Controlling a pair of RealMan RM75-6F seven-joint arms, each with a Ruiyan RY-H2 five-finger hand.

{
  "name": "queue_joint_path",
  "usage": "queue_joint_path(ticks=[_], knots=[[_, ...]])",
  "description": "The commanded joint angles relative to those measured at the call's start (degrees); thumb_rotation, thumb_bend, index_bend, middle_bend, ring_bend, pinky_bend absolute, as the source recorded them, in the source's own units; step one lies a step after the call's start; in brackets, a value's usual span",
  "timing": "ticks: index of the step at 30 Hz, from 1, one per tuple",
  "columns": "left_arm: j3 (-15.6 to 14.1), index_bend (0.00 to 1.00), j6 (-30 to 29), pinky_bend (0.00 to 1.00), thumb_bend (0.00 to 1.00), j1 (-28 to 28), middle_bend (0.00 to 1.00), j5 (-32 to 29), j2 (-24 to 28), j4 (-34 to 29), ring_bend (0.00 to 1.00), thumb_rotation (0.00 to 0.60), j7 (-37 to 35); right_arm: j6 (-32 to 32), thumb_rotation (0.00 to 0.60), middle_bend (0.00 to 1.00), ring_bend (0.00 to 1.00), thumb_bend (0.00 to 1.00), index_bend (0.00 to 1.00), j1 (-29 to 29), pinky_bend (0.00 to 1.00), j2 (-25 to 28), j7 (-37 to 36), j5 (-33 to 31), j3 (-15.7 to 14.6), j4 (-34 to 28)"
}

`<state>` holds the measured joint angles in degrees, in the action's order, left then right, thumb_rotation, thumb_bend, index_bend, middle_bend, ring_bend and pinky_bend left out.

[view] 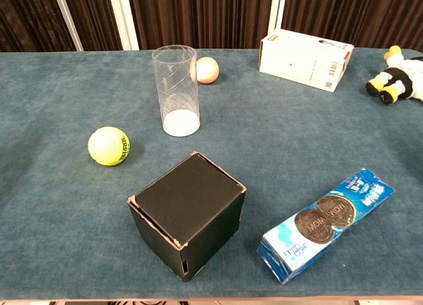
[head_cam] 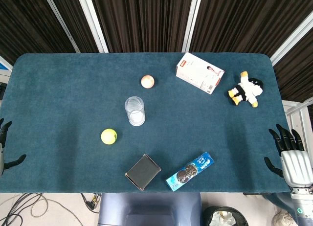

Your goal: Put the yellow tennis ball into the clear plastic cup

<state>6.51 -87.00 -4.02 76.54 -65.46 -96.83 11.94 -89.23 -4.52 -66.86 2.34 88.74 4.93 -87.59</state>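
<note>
Resting off both table edges, right hand [head_cam: 292, 155] fingers spread, empty; left hand [head_cam: 5, 145] prob. open too.

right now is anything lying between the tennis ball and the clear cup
Nothing: bare blue cloth separates the tennis ball from the clear cup, as the head and chest views both show.

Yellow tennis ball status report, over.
Left hand and right hand open at table edges. Yellow tennis ball untouched on the cloth, beside the upright clear plastic cup. Nothing between them.
</note>
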Motion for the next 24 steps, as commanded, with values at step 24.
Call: queue_joint_path(ticks=[24], knots=[[-0.24,0.1,0.68,0.0,0.06,-0.17,0.0,0.12,0.24,-0.17,0.0,0.6,-0.7,-0.46,0.6,0.04,0.1,0.35,0.13,0.21,0.01,0.16,-0.3,-0.02,0.1,-0.05]])
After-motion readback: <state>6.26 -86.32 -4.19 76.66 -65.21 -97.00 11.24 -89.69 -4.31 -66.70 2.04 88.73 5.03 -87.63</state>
